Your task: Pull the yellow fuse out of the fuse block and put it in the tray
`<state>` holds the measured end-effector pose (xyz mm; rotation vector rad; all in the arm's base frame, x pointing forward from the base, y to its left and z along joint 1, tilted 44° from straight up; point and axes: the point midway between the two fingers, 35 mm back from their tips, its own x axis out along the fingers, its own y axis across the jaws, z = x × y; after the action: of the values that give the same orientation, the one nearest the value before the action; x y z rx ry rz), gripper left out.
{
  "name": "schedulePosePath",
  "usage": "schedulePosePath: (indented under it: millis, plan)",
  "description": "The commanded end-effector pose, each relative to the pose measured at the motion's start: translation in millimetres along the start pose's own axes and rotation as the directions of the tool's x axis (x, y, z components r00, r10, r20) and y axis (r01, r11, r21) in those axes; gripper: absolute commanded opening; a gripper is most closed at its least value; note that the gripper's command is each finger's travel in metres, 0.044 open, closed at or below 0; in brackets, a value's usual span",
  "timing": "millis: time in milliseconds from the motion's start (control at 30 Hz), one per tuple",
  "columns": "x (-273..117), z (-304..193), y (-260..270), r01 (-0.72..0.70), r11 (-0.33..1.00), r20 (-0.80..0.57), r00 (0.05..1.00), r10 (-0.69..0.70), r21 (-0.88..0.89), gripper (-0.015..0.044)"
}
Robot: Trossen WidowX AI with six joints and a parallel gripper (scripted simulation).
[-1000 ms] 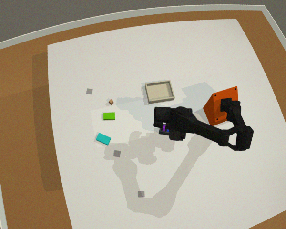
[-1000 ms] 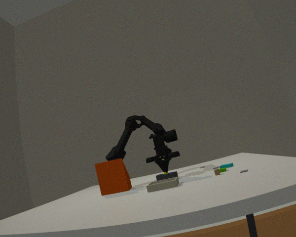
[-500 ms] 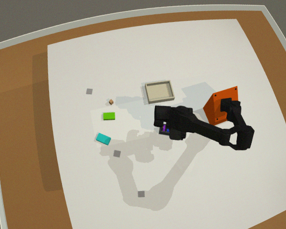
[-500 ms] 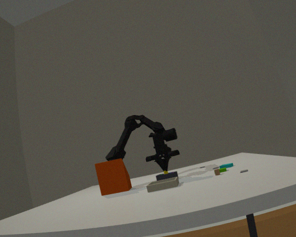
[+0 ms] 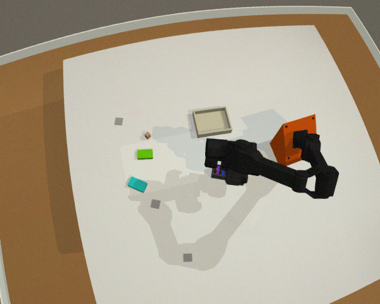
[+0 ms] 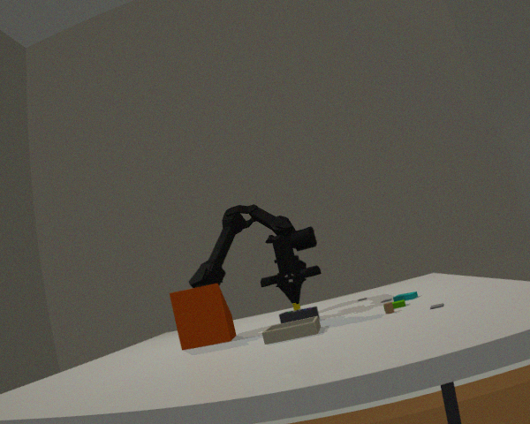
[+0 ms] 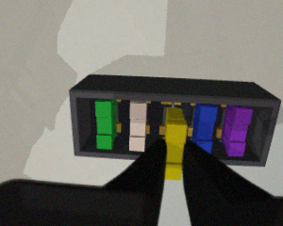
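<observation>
Already clamped: gripper point(image 7: 173, 162) pinched onto the yellow fuse point(image 7: 175, 141), one dark finger on each broad side, low centre of the wrist view. Partly lifted by the look of it, with the fuse's near end standing proud of the fuse block point(image 7: 172, 91) rim and overlapping the front wall, while the far end sits in line with its slot. Seen from the exterior view as a small yellow tab point(image 6: 296, 306) just under the fingertips and just above the dark block point(image 6: 299, 314), middle of the frame.

Probably light and rigid, a hard little blade with smooth flat faces. Likely slippery under a pinch, so best held square across the flats and high on the body, as now, not on the edges. Likely some drag from the slot clips until fully free.

Tight neighbours: white fuse point(image 7: 138, 127) just to the left, blue fuse point(image 7: 205, 126) just to the right, green fuse point(image 7: 106, 124) and purple fuse point(image 7: 237, 131) at the ends. Right finger drawn very close to the blue one; touching or not, cannot tell.

Calls for a straight vertical pull, no tilt, until well above the rim. Tray point(image 5: 212, 121) waiting above and left of the gripper in the top view, close beside the block.
</observation>
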<state>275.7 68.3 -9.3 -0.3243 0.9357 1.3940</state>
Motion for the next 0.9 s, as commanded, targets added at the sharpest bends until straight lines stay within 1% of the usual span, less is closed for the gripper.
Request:
schedulePosePath:
  millis: [0, 667, 867]
  plan:
    - [-3, 0, -1, 0.004, 1.0, -0.004, 1.0, -0.004, -0.007, 0.0]
    - [-13, 0, 0, 0.003, 1.0, -0.003, 1.0, -0.003, -0.005, 0.0]
    - [-21, 0, -1, 0.003, 1.0, -0.003, 1.0, -0.003, -0.005, 0.0]
